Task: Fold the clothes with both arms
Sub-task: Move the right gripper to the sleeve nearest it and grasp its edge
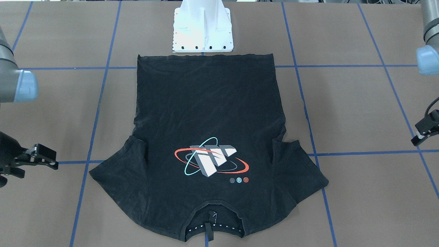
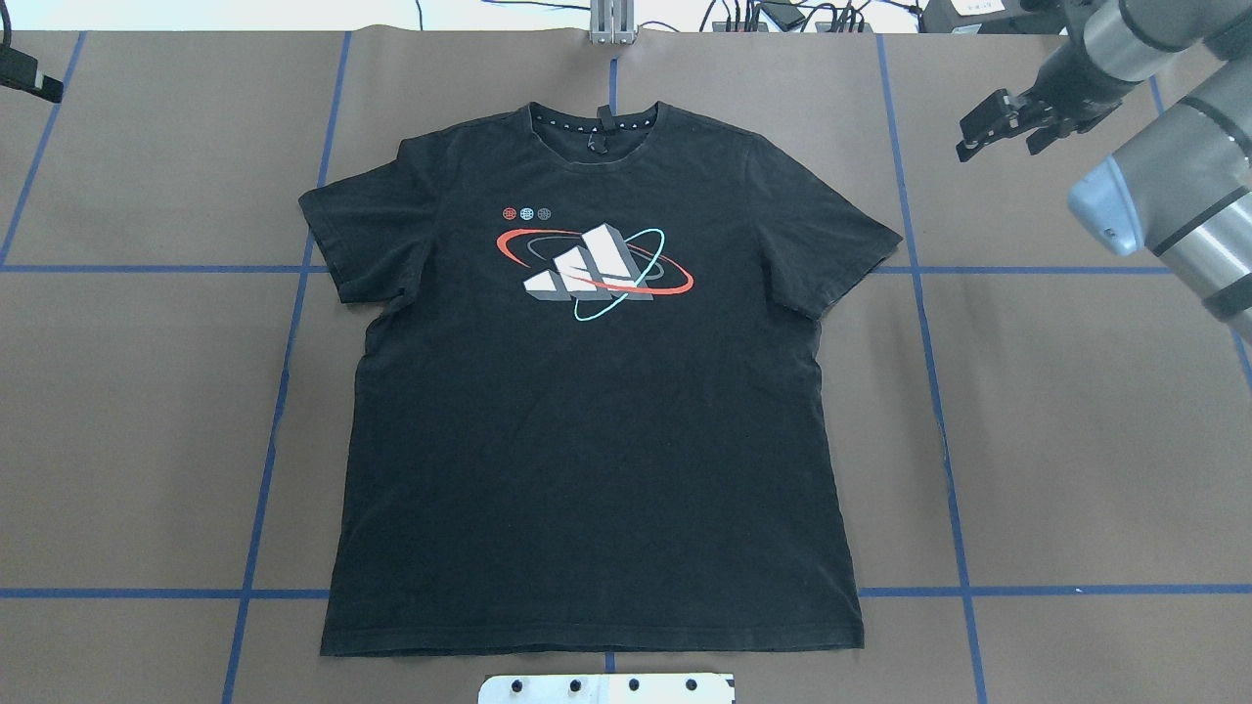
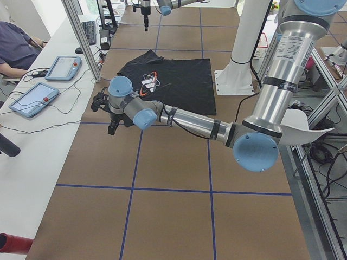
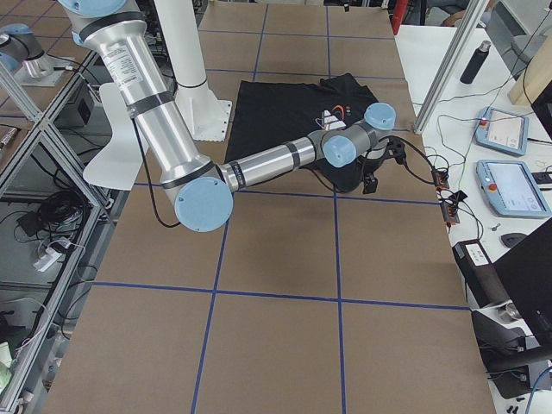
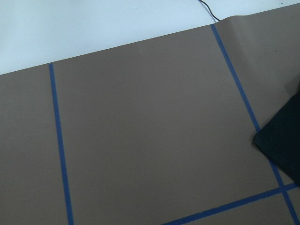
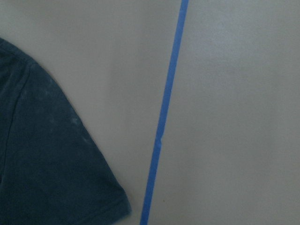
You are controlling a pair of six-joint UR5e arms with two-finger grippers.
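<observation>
The black T-shirt (image 2: 597,411) lies flat on the brown table, print up, collar at the far side and hem toward the robot's base. It also shows in the front-facing view (image 1: 205,113). My right gripper (image 2: 973,132) hovers beyond the shirt's right sleeve, apart from it, and looks open and empty; it also shows in the front-facing view (image 1: 51,159). My left gripper (image 1: 416,133) hovers off the left sleeve's side, looks open and empty, and barely shows in the overhead view (image 2: 24,78). The left wrist view catches a sleeve corner (image 5: 281,140); the right wrist view catches the other sleeve (image 6: 47,154).
The white bolted pedestal (image 1: 202,31) stands just behind the hem. Blue tape lines (image 2: 919,293) grid the table. An operators' desk with tablets (image 3: 59,67) and a seated person (image 3: 16,49) runs along the far edge, with aluminium posts (image 3: 81,38).
</observation>
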